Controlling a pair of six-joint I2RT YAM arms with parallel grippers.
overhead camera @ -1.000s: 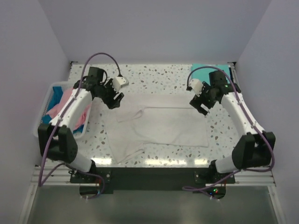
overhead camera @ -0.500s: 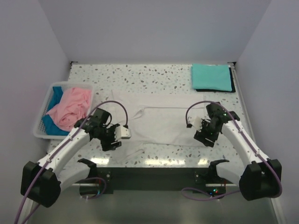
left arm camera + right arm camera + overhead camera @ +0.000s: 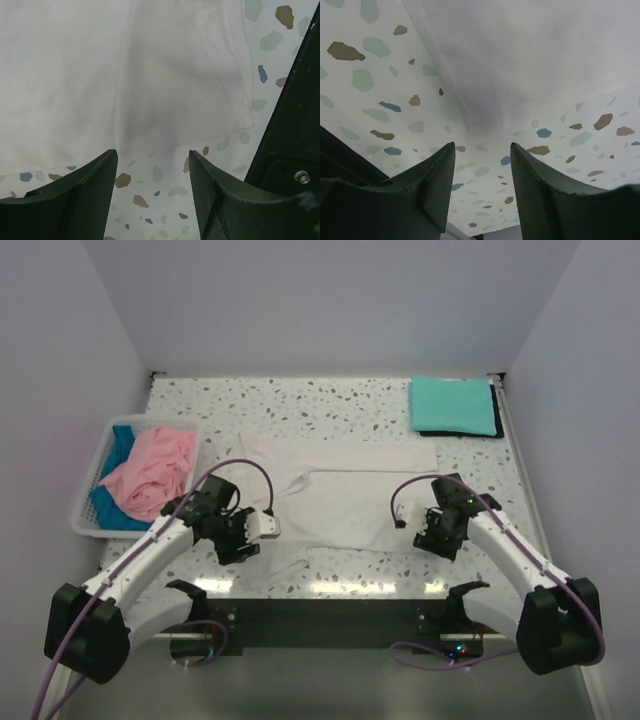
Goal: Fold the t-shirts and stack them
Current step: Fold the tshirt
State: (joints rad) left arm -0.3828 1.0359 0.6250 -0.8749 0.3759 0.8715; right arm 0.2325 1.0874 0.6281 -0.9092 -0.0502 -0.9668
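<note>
A white t-shirt (image 3: 340, 495) lies spread flat across the middle of the speckled table. My left gripper (image 3: 238, 538) hovers over its near left corner (image 3: 165, 90), jaws open with only bare table between them. My right gripper (image 3: 432, 535) stands over the near right corner (image 3: 530, 55), also open and empty, the cloth's corner just ahead of the fingertips. A folded teal t-shirt (image 3: 453, 405) rests at the far right. A pink t-shirt (image 3: 155, 468) and a blue one (image 3: 120, 445) lie bundled in the basket at the left.
The white lattice basket (image 3: 88, 525) sits at the table's left edge. The teal t-shirt lies on a dark layer (image 3: 496, 418) near the right wall. The black front rail (image 3: 320, 605) runs along the near edge between the arm bases.
Both arms swung from the shirt's far corners to its near corners. The right jaws narrowed somewhat and moved slightly left; the left gripper barely shifted in the last half second.
</note>
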